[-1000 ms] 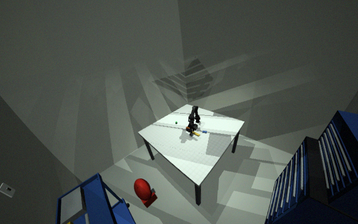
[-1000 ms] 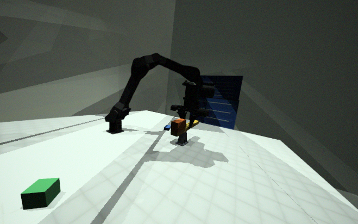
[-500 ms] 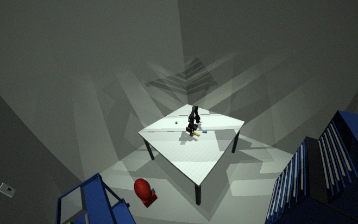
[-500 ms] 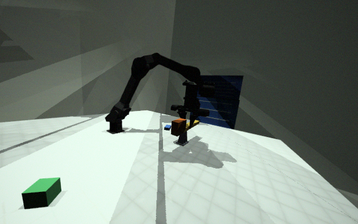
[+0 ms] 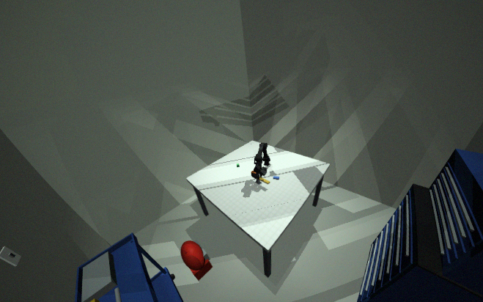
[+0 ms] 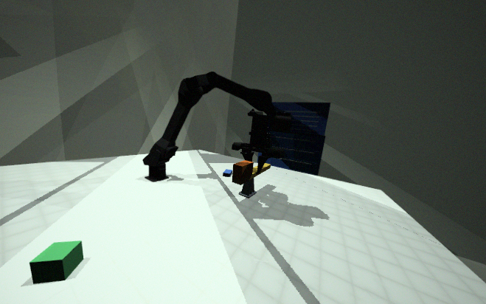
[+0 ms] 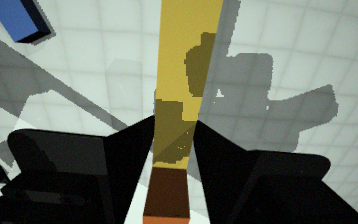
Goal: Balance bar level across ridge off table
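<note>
The yellow bar (image 5: pixel 265 181) (image 6: pixel 263 167) (image 7: pixel 187 30) has an orange block (image 5: pixel 253 174) (image 6: pixel 243 173) (image 7: pixel 166 192) at one end. My gripper (image 6: pixel 254 170) (image 7: pixel 174 122) points down and is shut on the bar close to the orange block, one finger on each side. The bar is off the table and looks roughly level. The dark ridge (image 6: pixel 248 187) stands on a small base plate under the bar near the block in the exterior view. Its top is hidden behind the bar and block, so I cannot tell whether they touch. The ridge does not show in the wrist view.
A blue block (image 5: pixel 275 177) (image 6: pixel 227 172) (image 7: pixel 19 19) lies on the white table (image 5: pixel 251 221) (image 6: pixel 184 241) beyond the bar in the exterior view. A green block (image 5: pixel 237 165) (image 6: pixel 57 260) lies at that view's near left. The arm's base (image 6: pixel 156 171) stands left of the ridge there.
</note>
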